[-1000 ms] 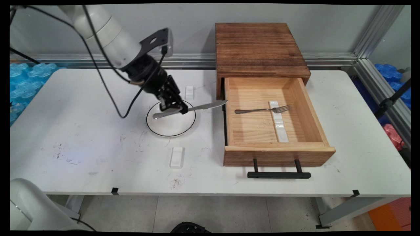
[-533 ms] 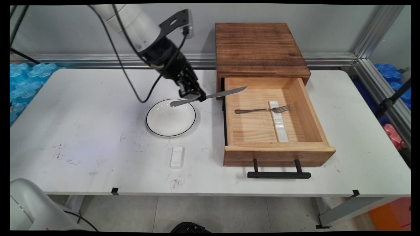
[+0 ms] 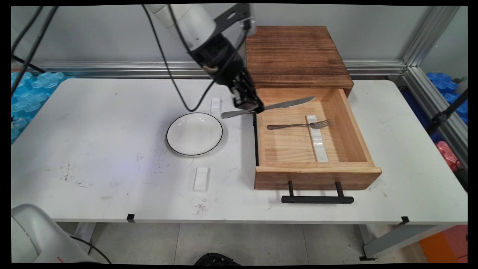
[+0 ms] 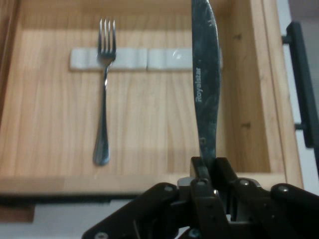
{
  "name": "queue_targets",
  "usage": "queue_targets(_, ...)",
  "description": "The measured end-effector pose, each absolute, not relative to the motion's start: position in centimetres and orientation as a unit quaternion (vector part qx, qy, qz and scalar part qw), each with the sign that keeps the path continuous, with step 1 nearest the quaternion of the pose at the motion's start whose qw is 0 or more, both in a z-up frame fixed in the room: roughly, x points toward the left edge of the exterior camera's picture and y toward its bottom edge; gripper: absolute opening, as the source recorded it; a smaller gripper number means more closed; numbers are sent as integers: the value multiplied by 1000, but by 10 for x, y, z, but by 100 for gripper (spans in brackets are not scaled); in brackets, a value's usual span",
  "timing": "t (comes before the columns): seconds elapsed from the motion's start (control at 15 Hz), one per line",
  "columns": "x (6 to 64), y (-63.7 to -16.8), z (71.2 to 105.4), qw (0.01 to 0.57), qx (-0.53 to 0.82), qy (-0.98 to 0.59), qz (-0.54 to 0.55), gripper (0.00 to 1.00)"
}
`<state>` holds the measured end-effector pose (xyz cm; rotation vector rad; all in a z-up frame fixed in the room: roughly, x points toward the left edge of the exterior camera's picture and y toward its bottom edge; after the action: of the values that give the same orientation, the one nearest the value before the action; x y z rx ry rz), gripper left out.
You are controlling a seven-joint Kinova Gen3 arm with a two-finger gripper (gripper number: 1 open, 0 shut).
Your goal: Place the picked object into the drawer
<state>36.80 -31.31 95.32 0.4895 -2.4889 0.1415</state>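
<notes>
My gripper [image 3: 251, 105] [image 4: 208, 169] is shut on a steel table knife [image 3: 269, 107] [image 4: 206, 89], held in the air over the left wall of the open wooden drawer [image 3: 354, 123] [image 4: 45, 184]. The blade reaches out over the drawer's inside; the handle end sticks back toward the plate. Inside the drawer a fork [image 3: 298, 125] [image 4: 103, 89] lies with its tines on a long white cutlery rest [image 3: 317, 139] [image 4: 132, 59]. The knife's blade hangs above the other end of that rest in the hand view.
A white plate with a black rim [image 3: 194, 134] sits left of the drawer. Two small white rests lie on the table, one behind the plate [image 3: 216, 105], one in front [image 3: 201, 179]. The drawer's black handle [image 3: 317, 199] juts toward the table's near edge. The dark wooden cabinet [image 3: 295, 52] stands behind.
The gripper has carried the knife up off the plate and rightward, from over the plate to over the drawer's left wall. The fork and plate have stayed put.
</notes>
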Motion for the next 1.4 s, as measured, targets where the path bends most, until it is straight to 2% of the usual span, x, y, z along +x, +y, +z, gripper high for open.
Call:
queue_targets(0.67, 300, -345, 944, 309, 172, -933, 57, 0)
queue_targets(1.4, 250, -356, 906, 289, 177, -940, 39, 0)
